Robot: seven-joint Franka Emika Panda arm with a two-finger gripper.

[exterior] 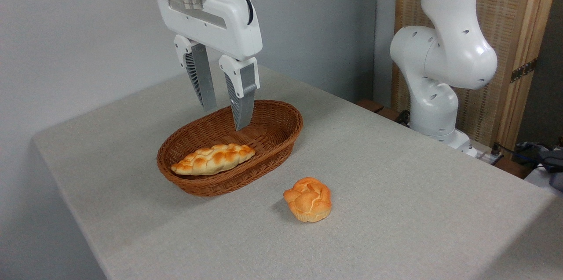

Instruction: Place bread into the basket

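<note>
Now we see hand [225,117] hanging above basket [281,132], fingers spread, empty — tips over rear part of it. Bun [308,198] sits on bench [396,174], outside basket, near its front-right rim, not touching. Loaf [213,159] lies lengthwise inside basket, toward front. We note robot base [440,64] at right — well apart from bun.

Gripper [225,117] wrist cut off by top edge. Table [396,192] cut off at bottom and right. One finger [243,100] hides part of basket [281,139] rim. Clutter at right edge indistinct.
</note>
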